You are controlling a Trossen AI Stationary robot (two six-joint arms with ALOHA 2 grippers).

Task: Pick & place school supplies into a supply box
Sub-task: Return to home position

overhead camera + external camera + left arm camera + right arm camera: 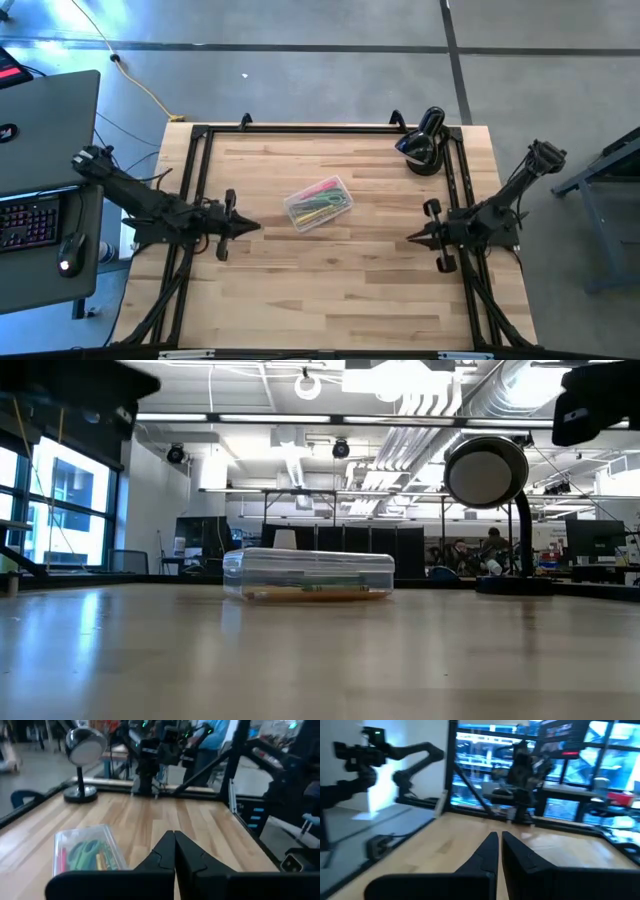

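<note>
Homing should lift left gripper (245, 226) and right gripper (411, 238), fingers together on both, clear of the closed box (318, 203).

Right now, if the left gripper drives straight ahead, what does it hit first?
Probably the right gripper, which faces the left gripper across bare table. The box sits just beside that line, so it looks like a near miss, but the margin is hard to judge.
</note>
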